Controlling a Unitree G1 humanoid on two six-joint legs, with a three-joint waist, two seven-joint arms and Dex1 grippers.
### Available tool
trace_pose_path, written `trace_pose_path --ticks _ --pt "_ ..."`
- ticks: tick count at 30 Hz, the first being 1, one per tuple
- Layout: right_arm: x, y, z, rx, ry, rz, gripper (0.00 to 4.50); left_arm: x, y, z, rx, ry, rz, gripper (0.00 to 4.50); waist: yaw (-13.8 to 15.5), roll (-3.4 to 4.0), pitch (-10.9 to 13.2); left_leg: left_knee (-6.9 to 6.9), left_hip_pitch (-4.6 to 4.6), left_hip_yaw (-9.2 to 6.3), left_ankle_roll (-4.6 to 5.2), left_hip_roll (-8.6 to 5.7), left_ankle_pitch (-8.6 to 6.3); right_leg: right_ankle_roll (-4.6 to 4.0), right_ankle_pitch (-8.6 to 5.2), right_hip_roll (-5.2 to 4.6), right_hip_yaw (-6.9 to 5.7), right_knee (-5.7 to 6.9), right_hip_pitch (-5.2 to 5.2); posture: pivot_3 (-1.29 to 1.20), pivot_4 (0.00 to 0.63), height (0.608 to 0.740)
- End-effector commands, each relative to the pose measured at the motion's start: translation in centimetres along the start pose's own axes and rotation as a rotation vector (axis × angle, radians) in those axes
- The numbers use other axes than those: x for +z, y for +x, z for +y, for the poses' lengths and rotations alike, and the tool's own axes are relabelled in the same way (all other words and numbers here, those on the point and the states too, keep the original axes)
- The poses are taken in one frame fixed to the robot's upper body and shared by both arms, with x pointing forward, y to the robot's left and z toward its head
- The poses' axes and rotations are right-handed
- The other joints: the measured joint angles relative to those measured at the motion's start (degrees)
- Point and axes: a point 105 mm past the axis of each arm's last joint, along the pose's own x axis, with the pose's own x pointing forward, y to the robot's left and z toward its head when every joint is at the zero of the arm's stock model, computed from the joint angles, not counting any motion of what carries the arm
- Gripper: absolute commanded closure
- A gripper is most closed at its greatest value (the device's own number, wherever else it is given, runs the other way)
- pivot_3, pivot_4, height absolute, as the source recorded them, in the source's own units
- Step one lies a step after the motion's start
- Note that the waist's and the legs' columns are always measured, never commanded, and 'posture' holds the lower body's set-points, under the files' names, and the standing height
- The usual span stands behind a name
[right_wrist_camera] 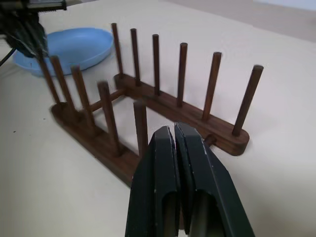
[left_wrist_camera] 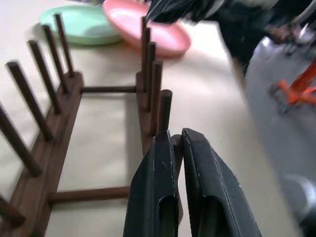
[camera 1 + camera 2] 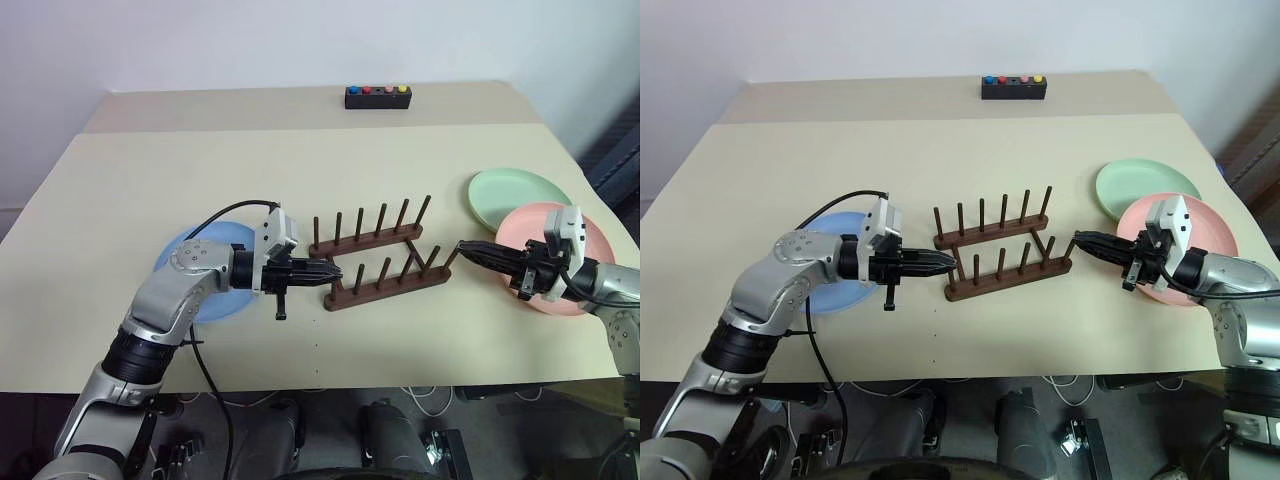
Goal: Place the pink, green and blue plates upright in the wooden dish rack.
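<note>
The wooden dish rack [image 3: 366, 240] stands empty mid-table, with two bars of upright pegs. My left gripper [image 3: 338, 272] is shut on the end peg at the rack's left end; a brown peg tip shows between its fingers [image 2: 163, 163]. My right gripper [image 3: 462, 248] is shut at the end peg on the rack's right end, with its fingers [image 1: 195, 153] pressed together. The blue plate [image 3: 214, 238] lies flat under my left arm. At the right, the pink plate [image 3: 592, 242] lies flat beneath my right wrist, overlapping the green plate [image 3: 515, 190] behind it.
A black box with coloured buttons [image 3: 378, 96] sits at the table's far edge. A black cable [image 3: 215, 220] loops over the blue plate. Open tabletop lies behind and in front of the rack.
</note>
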Motion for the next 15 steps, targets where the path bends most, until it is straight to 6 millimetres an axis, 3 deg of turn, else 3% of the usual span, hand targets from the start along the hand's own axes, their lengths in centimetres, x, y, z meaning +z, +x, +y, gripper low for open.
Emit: trace_pose_path --ticks 1,8,14,15 --pt "1.2 -0.4 -0.3 -0.024 -0.05 -0.028 4.39 -0.8 -0.1 1.4 0.036 0.043 0.04 4.5 0.0 0.0 0.0 0.0 0.0 0.0 0.0 0.0 0.0 0.0 0.0 0.0 0.0 0.0 0.01 0.0 0.15 0.74" --pt "1.5 -0.5 -0.6 -0.041 -0.061 -0.034 4.39 -0.4 1.1 2.4 0.047 0.069 -0.027 4.5 0.0 0.0 0.0 0.01 0.01 0.0 0.0 -0.01 0.0 0.0 0.0 -0.01 -0.01 0.01 0.02 0.0 0.15 0.74" --pt "1.4 -0.6 -0.6 -0.052 -0.065 -0.032 4.39 -1.3 0.9 3.0 0.091 0.068 0.0 4.5 0.0 0.0 0.0 0.01 0.02 0.0 0.0 -0.01 0.0 0.01 0.0 -0.01 -0.02 0.01 0.02 0.0 0.15 0.74" --pt "1.4 -0.6 -0.7 -0.054 -0.067 -0.032 4.46 -1.4 0.9 2.9 0.082 0.046 -0.004 4.14 0.0 0.0 0.0 0.01 0.02 -0.01 0.01 -0.01 0.0 0.01 0.0 0.0 -0.02 0.01 0.03 0.0 0.15 0.74"
